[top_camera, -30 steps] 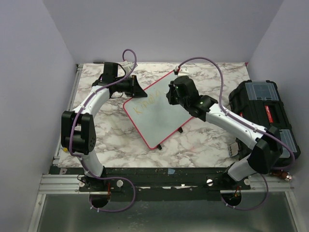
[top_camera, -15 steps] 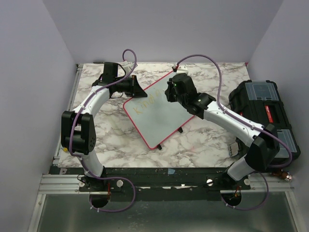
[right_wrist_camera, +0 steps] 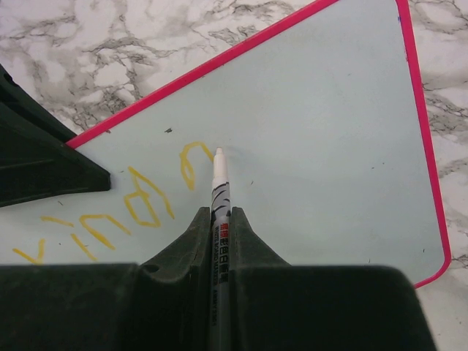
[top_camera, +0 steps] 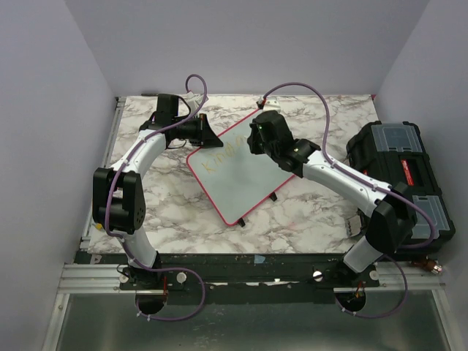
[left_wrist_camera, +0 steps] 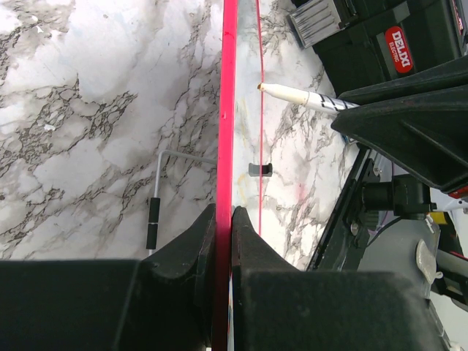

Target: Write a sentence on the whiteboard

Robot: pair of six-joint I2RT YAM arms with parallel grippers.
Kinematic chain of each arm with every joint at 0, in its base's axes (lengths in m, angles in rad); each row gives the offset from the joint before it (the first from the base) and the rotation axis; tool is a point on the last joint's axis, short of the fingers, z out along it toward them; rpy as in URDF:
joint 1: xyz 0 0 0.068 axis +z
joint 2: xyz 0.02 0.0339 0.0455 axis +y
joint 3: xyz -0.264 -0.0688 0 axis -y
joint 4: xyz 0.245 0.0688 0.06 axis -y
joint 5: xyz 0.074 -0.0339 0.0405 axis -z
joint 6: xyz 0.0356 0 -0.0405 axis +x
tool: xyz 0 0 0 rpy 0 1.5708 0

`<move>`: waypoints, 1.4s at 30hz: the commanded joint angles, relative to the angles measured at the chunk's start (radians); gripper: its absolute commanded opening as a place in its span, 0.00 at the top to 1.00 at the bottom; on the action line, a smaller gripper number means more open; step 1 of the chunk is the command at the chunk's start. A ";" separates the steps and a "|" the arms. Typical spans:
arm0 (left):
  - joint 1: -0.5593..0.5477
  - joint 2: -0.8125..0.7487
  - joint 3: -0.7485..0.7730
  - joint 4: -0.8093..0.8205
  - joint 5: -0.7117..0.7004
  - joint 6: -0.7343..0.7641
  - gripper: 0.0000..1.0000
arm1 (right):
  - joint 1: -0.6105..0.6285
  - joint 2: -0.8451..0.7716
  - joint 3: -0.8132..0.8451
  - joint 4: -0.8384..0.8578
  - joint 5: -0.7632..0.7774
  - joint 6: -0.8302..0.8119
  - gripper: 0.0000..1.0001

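Marble tabletop [top_camera: 175, 208] carries the flat white rectangular whiteboard with a thin pinkish-red frame [top_camera: 241, 179], which sits askew near the middle. The left gripper [left_wrist_camera: 223, 219] is clamped shut on the whiteboard's red edge at its far-left corner, one finger on either face. The right gripper [right_wrist_camera: 218, 223] is closed around a slim white marker with black print [right_wrist_camera: 217, 183], whose tip meets the whiteboard's surface just right of the last yellow loop. The sentence [right_wrist_camera: 124, 212] (a handful of faint yellow letters in one line) runs from that clamped corner toward the marker tip. A black plastic toolbox [top_camera: 398, 164] sits well to the right of the whiteboard.
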 commanded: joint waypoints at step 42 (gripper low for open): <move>-0.031 0.024 0.000 -0.065 -0.051 0.109 1.00 | -0.026 0.087 0.081 0.000 0.005 0.003 0.99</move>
